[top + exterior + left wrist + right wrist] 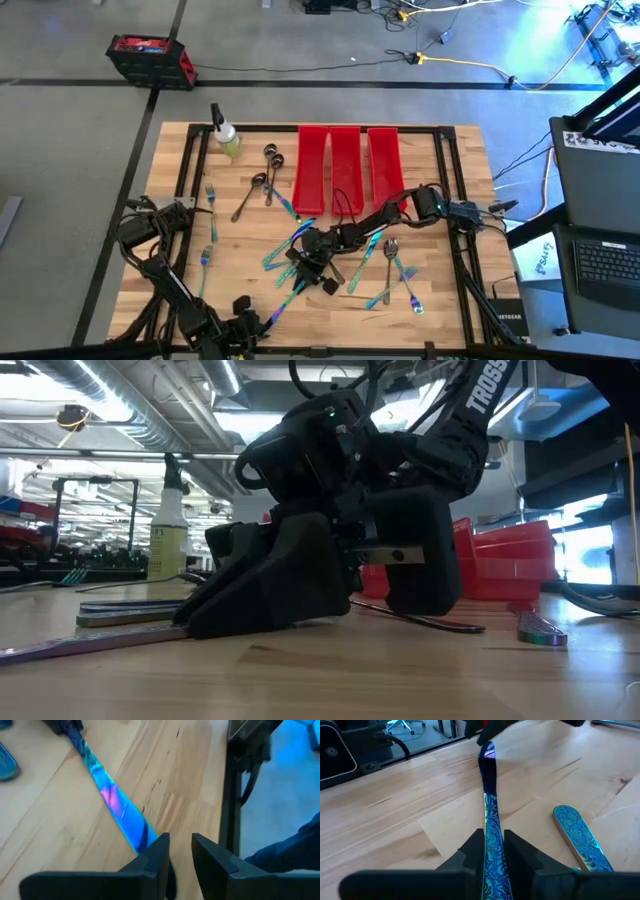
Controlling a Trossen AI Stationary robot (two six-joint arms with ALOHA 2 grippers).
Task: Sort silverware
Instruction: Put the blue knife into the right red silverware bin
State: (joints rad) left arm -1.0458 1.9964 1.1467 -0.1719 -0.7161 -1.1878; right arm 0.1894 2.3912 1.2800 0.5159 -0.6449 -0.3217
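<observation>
Silverware (385,265): scattered across the middle of the wooden surface (240,240), short of the three red bins (345,165). None seen inside a bin.

Piece in hand: a long iridescent knife (492,820), lying flat near the front edge.

Handling, as judged:
- Thin, stiff metal, light.
- Polished and likely slippery; liable to pivot or slide out if gripped at the tip.
- Lies flush on the wood, so hard to get under.
- Best taken across the narrow patterned handle, near mid-length, for balance.

Right gripper (493,837): down at the surface, centre front. Jaws closed tight on the patterned handle, one pad on each long edge, no gap showing. A second patterned handle (580,837) lies just beside, untouched.

Left gripper (180,842): low at the front edge, at the knife's other end. Jaws a narrow slit apart, bare wood visible between them, nothing clamped. Knife end meets one finger (155,855) from outside; whether touching or passing beneath, cannot tell.

Risk noted: both grippers crowd the one piece.
</observation>
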